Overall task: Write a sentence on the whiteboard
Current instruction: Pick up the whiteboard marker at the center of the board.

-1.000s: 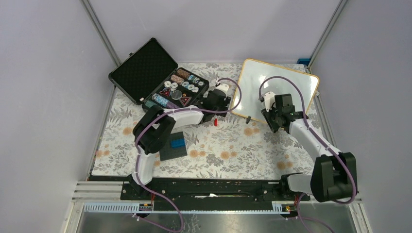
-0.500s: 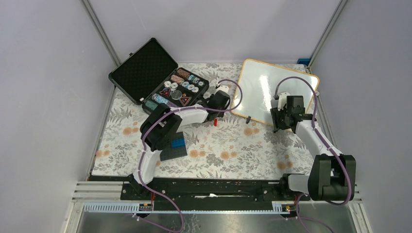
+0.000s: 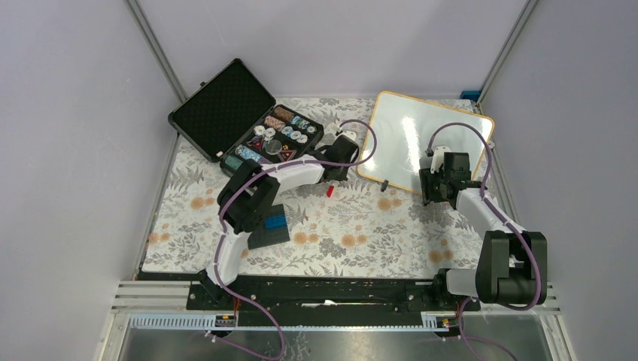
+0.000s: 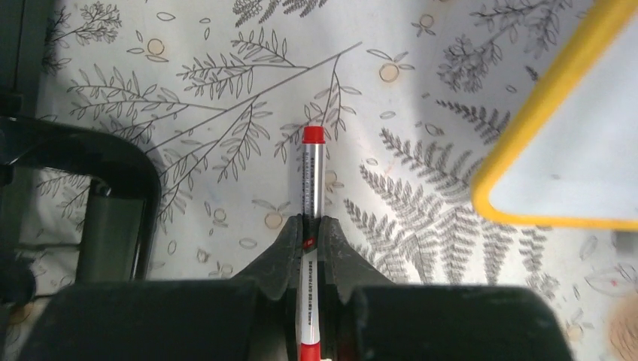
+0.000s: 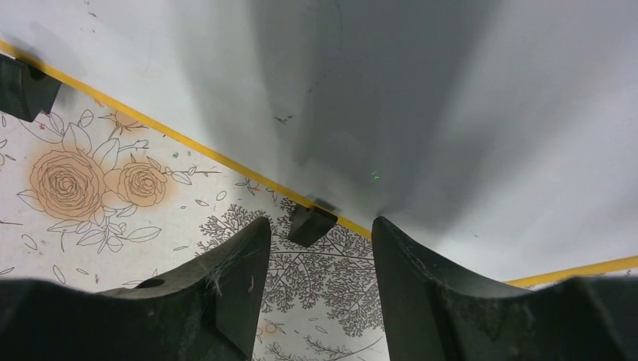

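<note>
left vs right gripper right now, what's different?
The left gripper is shut on a silver marker with a red cap; the right gripper is open, nothing gripped. The left gripper is over the floral tablecloth, left of the whiteboard; the right gripper is at the whiteboard's near edge, a black foot showing between its fingers. Shared: both are low and close to the whiteboard, no writing visible.

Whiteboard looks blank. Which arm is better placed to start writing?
Left. The left end effector is shut on the marker, just beside the whiteboard. The right end effector is open and empty at the board's near edge.
</note>
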Robot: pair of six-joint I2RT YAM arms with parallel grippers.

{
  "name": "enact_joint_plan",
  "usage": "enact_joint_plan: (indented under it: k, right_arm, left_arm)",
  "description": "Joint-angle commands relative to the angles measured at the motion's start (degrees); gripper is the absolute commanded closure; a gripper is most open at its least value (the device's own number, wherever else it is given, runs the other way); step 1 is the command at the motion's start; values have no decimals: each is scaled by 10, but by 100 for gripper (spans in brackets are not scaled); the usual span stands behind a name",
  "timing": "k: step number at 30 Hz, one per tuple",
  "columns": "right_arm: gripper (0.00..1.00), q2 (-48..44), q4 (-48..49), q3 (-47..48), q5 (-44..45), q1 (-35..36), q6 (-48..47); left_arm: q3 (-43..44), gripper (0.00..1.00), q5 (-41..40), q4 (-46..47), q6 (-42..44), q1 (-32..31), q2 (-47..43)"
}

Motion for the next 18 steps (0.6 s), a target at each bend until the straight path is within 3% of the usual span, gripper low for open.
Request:
enact_joint_plan:
  k: [1, 9, 18]
  right_arm:
    - [41, -5, 50, -16, -28, -1, 0]
    - [48, 9, 47, -11, -38, -1, 20]
    - [50, 19, 52, -24, -5, -1, 45]
  left_arm:
    - [7, 100, 37, -31, 5, 0, -92]
    - [-62, 100, 45, -21, 26, 19, -215]
    - [-61, 100, 68, -30, 2, 61, -257]
